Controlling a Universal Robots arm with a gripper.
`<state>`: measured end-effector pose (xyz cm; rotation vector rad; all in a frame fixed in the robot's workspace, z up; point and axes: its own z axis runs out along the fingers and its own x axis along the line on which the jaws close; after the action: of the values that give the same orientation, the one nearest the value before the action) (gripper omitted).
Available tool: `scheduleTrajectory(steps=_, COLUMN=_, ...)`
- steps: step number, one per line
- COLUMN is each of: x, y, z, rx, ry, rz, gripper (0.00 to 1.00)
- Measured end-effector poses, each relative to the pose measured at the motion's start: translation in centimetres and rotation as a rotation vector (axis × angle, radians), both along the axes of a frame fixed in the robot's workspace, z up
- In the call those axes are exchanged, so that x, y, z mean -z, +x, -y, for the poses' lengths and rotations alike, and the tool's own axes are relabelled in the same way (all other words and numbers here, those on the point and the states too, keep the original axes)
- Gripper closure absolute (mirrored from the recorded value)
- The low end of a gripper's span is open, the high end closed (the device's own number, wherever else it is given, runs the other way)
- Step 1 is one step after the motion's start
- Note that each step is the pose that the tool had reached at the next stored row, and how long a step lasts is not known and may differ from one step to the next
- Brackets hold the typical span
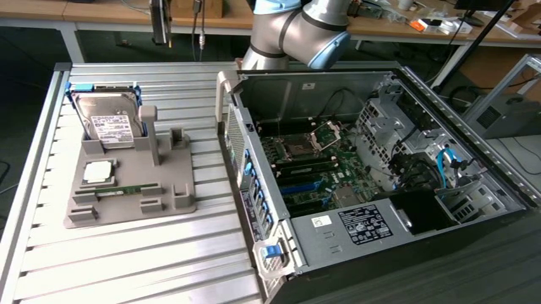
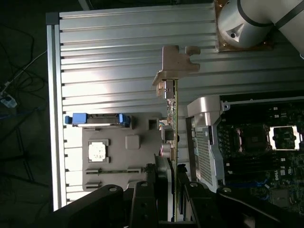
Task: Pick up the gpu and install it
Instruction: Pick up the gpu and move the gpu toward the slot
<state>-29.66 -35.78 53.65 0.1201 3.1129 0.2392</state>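
Your exterior view gives the gray fixture [image 1: 173,201] on the desk [image 1: 169,266] and the open computer case [image 1: 296,95]; your wrist view gives the end effector [image 2: 172,190] clamped on the gpu [image 2: 174,118], edge-on between them, long axis running outward, bracket end farthest from the grip.

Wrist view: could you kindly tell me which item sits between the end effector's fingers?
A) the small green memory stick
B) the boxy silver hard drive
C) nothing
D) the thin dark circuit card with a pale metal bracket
D: the gpu, a thin dark circuit card, stands edge-on between the end effector's fingers, its pale bracket end reaching out above the slatted metal table.
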Motion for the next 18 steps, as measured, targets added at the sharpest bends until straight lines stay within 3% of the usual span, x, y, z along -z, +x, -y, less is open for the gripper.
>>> scheduleTrajectory(steps=18, x=-1.34, y=0.0, z=0.00, rx=0.000, ry=0.0068, rz=0.0000, gripper=0.72)
